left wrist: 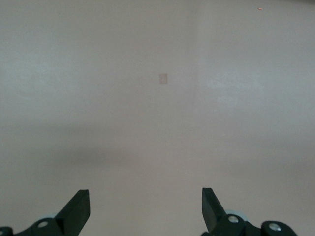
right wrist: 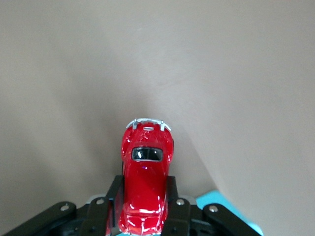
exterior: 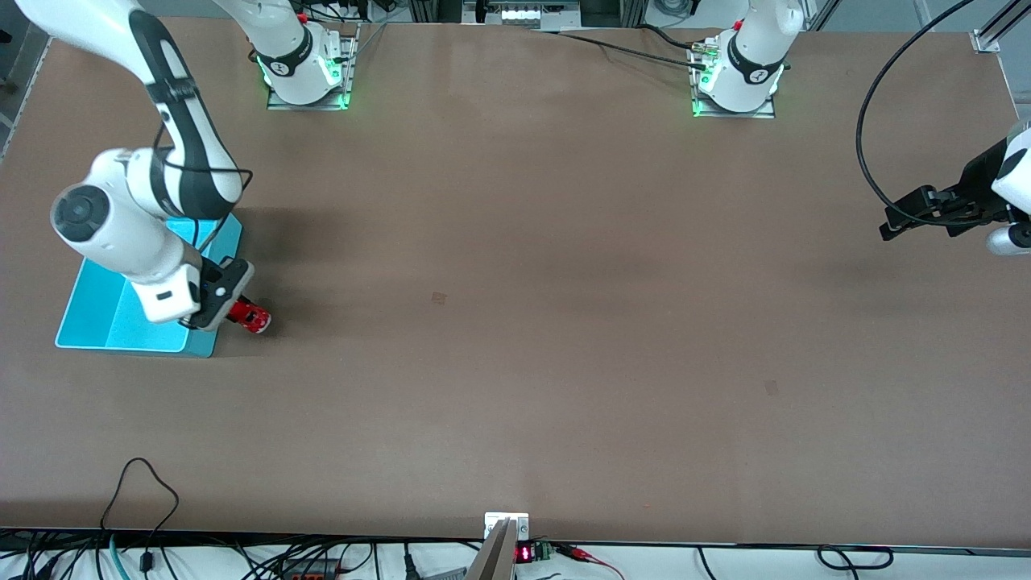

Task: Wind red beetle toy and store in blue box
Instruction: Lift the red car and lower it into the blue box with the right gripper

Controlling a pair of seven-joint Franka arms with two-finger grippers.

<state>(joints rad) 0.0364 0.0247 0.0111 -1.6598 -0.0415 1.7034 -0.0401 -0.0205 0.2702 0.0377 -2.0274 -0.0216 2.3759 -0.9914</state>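
The red beetle toy is a tiny glossy red car held above the table, just beside the blue box near its corner closest to the front camera. My right gripper is shut on the toy, its fingers pressing both flanks of the car's body. One silvery bumper points away from the gripper. The right arm covers much of the box. My left gripper waits open over the table's left-arm end, its fingertips wide apart above bare table.
The brown tabletop stretches between the two arms. A corner of the blue box shows beside the right gripper's fingers. Cables and a small display sit along the table edge nearest the front camera.
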